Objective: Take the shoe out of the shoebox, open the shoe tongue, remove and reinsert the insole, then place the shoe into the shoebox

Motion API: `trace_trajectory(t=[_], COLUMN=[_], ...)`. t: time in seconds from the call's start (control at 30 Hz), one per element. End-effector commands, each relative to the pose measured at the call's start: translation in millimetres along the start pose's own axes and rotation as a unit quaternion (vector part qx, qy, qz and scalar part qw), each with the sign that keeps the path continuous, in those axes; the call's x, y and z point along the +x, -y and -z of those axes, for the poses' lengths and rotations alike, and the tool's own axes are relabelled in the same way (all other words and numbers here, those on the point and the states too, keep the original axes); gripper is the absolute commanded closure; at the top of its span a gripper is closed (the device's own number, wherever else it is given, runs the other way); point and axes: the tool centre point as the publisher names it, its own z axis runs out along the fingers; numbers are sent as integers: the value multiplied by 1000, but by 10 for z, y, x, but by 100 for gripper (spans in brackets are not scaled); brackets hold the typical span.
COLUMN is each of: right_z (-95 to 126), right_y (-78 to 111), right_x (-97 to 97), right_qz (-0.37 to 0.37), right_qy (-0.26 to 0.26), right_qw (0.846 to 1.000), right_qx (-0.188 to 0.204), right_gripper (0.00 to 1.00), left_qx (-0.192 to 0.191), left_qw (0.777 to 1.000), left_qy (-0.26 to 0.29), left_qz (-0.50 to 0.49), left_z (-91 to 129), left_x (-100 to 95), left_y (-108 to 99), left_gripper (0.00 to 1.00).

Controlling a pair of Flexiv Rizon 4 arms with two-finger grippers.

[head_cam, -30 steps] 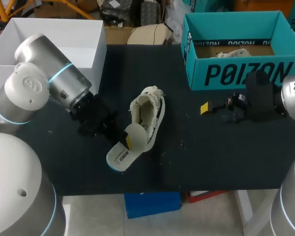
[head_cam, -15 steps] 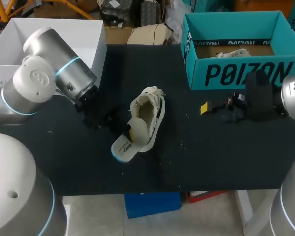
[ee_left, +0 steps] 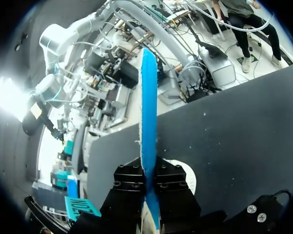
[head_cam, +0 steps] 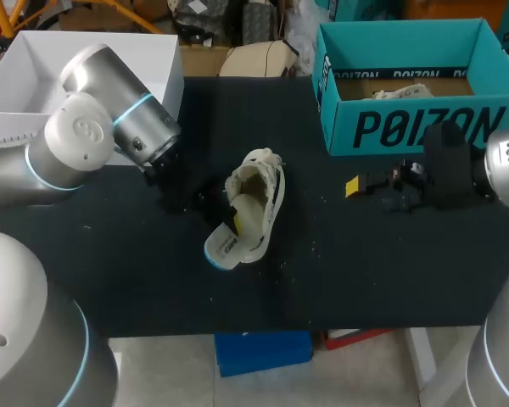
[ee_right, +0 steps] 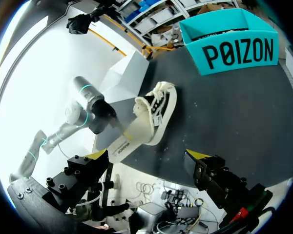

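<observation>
1. The table (head_cam: 348, 280) is black. Above it, nearest the front edge, is the free end of the insole (head_cam: 224, 247), white with a blue rim.
2. The insole slants down from there, and its far end is in the opening of the shoe (head_cam: 259, 199).
3. The left gripper (ee_left: 148, 181) is clamped on the insole. One black finger presses each face, and the blue edge stands up between them. The left arm (head_cam: 110, 127) comes in from the left, with its gripper just beside the shoe.
4. The cream shoe lies on the table near the middle, outside the shoebox and well apart from it. Its opening is tipped toward the left arm and its laced front points to the far side.
5. The right gripper (ee_right: 146, 156) hangs right of the shoe, apart from it and in front of the shoebox. Its yellow tips are spread wide and hold nothing.
6. The teal shoebox (head_cam: 407, 129) stands open at the far right.
7. A white box (head_cam: 165, 93) stands at the far left, behind the left arm.
</observation>
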Motion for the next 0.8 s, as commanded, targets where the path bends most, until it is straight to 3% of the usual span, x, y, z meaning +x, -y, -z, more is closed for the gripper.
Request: trace_trajectory(t=[0.03, 0.5, 0.8], right_z=[6, 6, 6], right_y=[2, 2, 2], right_x=[4, 4, 4], right_qz=[0, 0, 0], right_qy=[0, 0, 0], right_qw=[1000, 1000, 1000], right_qx=[0, 0, 0], right_gripper=[0, 0, 0], left_qx=[-3, -2, -36], left_qw=[1000, 1000, 999], left_qy=[-10, -13, -25], left_qz=[-4, 3, 30], left_z=[-58, -127, -69], left_x=[-65, -50, 1], left_y=[-50, -268, -419], left_gripper=[100, 100, 100])
